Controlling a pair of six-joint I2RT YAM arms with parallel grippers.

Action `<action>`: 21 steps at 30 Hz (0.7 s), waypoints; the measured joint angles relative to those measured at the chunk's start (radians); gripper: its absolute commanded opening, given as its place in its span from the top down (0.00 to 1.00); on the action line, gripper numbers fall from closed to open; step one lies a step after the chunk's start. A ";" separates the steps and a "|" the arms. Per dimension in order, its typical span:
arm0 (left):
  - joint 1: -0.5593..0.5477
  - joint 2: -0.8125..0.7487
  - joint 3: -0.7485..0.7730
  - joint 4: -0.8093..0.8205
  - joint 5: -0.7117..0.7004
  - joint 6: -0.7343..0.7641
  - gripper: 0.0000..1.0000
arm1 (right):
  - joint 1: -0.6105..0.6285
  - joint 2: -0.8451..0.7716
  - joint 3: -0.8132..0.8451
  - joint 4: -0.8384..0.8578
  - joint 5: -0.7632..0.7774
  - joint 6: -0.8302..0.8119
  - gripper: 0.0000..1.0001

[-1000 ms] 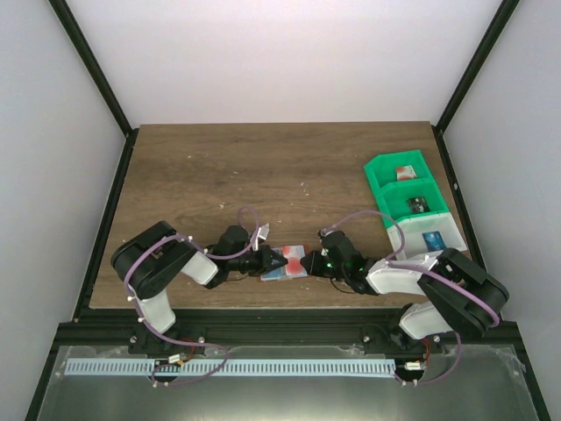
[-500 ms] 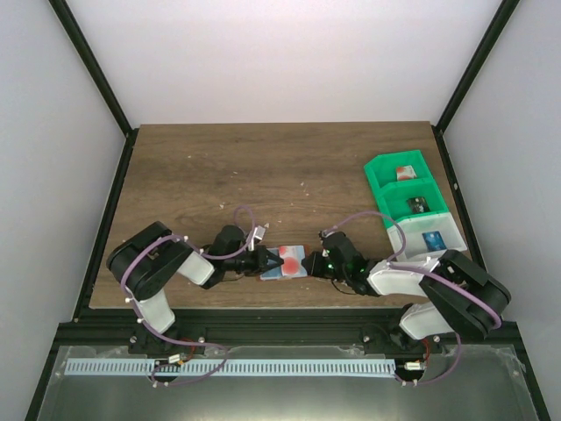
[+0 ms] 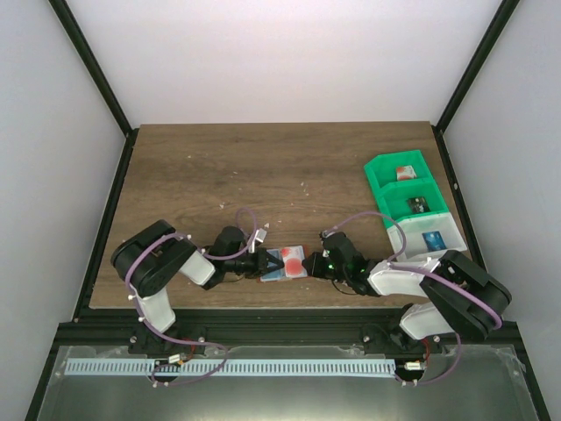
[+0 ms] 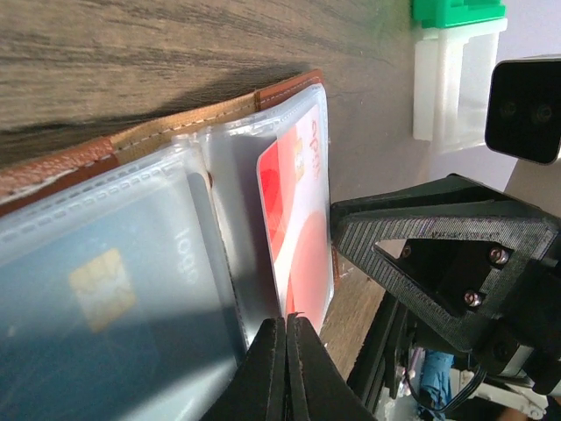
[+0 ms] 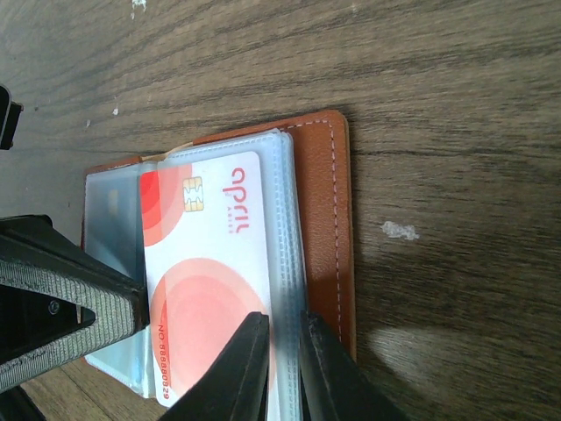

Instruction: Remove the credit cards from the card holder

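Left end effector finishes closing

The left end effector (image 4: 287, 321) has shut its last sliver of gap. The red-and-white credit card (image 4: 298, 210) in the card holder (image 4: 289, 89) is right at its tips. Its arm drew back slightly, then returned.

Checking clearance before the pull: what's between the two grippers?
Top view: the open card holder, with a red-and-white card showing in it, lies between the left gripper and right gripper.
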 measured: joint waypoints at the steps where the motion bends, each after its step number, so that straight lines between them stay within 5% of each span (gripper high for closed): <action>1: 0.000 0.001 0.000 0.003 0.002 -0.001 0.93 | 0.000 0.000 0.000 0.000 0.000 0.000 0.87; 8: 0.000 0.002 0.005 0.001 -0.002 -0.005 0.77 | 0.000 0.000 0.000 0.001 -0.004 0.000 0.88; 14: -0.002 0.006 0.018 -0.001 -0.016 -0.006 0.77 | 0.000 0.013 0.000 0.019 -0.016 0.000 0.89; 18: -0.010 0.016 0.025 -0.001 -0.028 -0.008 0.88 | 0.000 0.015 0.000 0.023 -0.017 0.000 0.89; 21: -0.016 0.022 0.026 0.004 -0.039 -0.016 0.83 | 0.000 0.015 0.000 0.023 -0.016 0.000 0.88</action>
